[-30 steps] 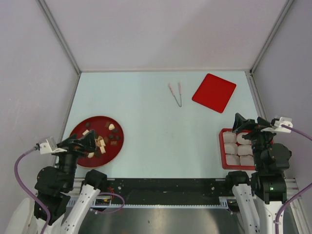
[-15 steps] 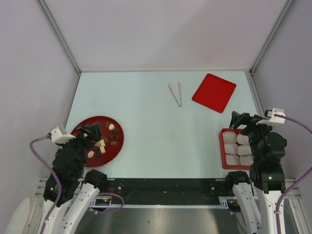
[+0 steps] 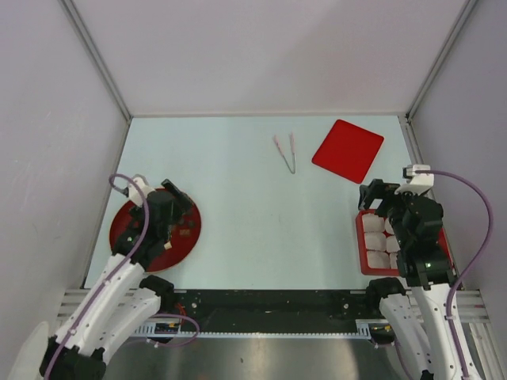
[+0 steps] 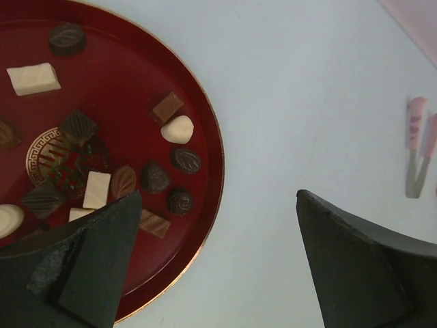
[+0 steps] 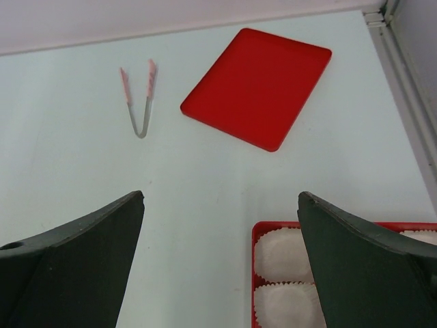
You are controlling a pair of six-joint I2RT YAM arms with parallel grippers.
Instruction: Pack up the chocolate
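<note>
No legible text, number or brand is noted in any view. One gold round emblem (image 4: pixel 42 152) with a key-pattern border is seen printed on the red plate (image 4: pixel 123 61), partly hidden by the chocolate (image 4: pixel 79 127); no characters can be made out in it.

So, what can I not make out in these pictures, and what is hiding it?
Left wrist view: a finger hides some chocolate; the tongs are blurred, cut by the right edge.
Top view: the left arm covers much of the red plate, so pieces cannot be counted.
Right wrist view: the red box of paper cups is cut by the bottom edge and a finger.
</note>
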